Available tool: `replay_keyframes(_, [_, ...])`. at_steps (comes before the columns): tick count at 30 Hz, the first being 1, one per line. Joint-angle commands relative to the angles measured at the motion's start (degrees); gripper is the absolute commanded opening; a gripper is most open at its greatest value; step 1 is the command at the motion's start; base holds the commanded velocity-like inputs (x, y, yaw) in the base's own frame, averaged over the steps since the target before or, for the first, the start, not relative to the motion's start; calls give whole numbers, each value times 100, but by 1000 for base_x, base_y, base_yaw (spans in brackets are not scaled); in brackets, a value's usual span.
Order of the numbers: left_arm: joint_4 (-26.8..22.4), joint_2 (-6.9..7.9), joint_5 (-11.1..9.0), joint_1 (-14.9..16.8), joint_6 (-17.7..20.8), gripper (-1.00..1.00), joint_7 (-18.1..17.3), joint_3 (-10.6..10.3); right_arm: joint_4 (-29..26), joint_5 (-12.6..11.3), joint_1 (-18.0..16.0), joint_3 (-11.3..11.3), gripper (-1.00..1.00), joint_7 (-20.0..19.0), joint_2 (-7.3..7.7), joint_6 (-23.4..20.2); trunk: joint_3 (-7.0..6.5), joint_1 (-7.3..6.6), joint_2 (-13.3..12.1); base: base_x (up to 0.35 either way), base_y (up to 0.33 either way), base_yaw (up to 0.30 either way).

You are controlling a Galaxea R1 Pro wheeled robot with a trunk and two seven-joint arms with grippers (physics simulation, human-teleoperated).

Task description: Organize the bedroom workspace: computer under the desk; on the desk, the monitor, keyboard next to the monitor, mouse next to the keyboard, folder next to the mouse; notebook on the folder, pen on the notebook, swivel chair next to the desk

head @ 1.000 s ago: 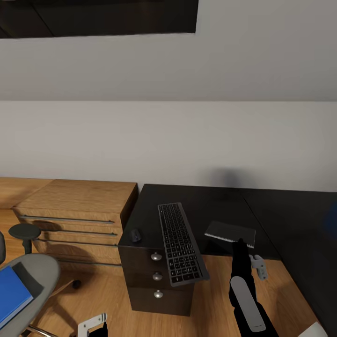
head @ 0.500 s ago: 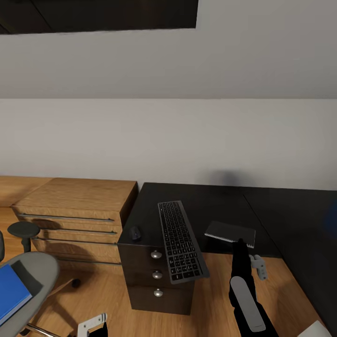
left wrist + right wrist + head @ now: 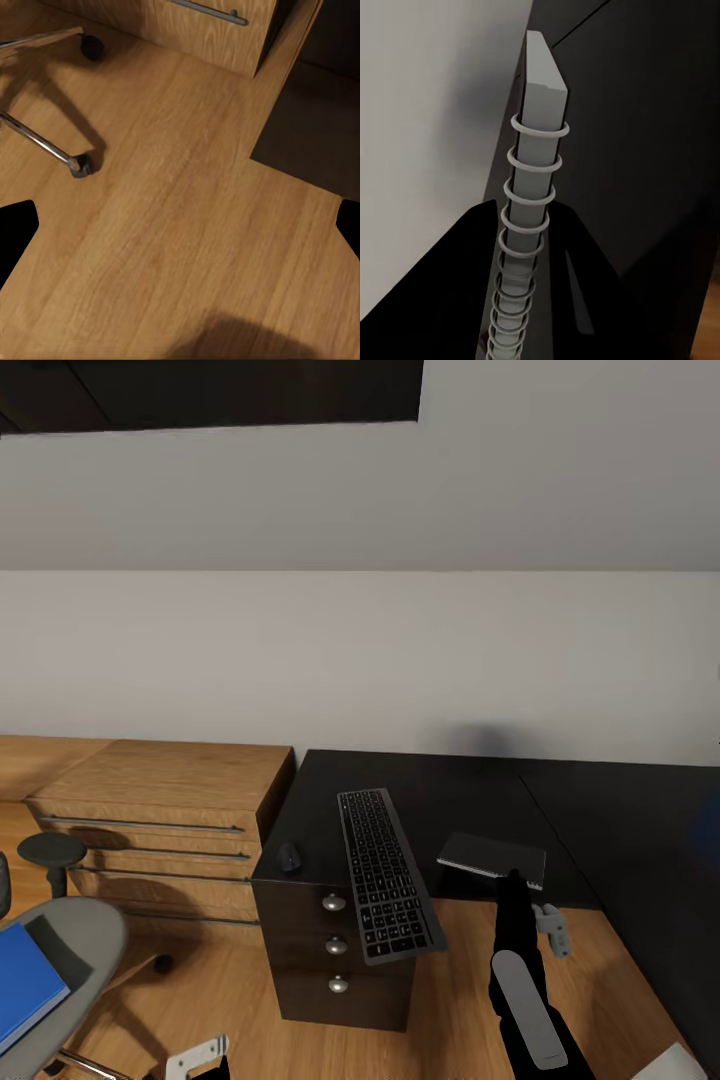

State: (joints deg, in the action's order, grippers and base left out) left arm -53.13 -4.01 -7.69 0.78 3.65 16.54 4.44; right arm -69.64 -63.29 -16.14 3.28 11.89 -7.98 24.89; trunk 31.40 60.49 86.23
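The dark-covered notebook (image 3: 490, 855) hovers at the black unit's right front corner, with my right gripper (image 3: 516, 880) shut on its near edge. The right wrist view looks along the notebook's spiral-bound edge (image 3: 542, 82), which runs between the fingers. The keyboard (image 3: 386, 875) lies on the black drawer unit (image 3: 335, 950), overhanging its front. A small dark mouse (image 3: 289, 857) sits left of the keyboard. The blue folder (image 3: 25, 985) rests on the swivel chair (image 3: 85, 935) at lower left. My left gripper (image 3: 203, 1052) is low by the chair, open over the wood floor (image 3: 184, 225). The desk (image 3: 650, 840) stretches off to the right.
A light-wood drawer chest (image 3: 170, 800) stands against the wall left of the black unit. The chair's chrome leg and caster (image 3: 75, 163) lie close to my left gripper. A sloped grey ceiling and white wall rise behind the furniture.
The whole view shifted slightly, so the camera moved. My left gripper sits a little lower in the picture. The right gripper and notebook have stayed put.
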Motion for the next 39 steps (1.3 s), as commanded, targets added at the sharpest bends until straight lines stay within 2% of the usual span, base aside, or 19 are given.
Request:
replay_keyframes(1, [1,-3,-37,1,24,100,13,5,-6,-28,-3,-1,-100,9,-2,16,6,-1,3,-115,0,0])
replay_keyframes(25, [14,-3,-31,1,21,100,8,5,-5,-21,-3,-3,-100,19,-2,13,6,-1,3,-17,0,0])
replay_keyframes(26, [13,-3,-31,1,21,100,8,5,-5,-20,-3,-3,100,20,-2,12,6,-1,3,0,0,0])
replay_keyframes(39, [13,-3,-31,1,21,100,7,5,-5,-17,-3,-3,100,15,-2,16,6,-1,3,0,0,0])
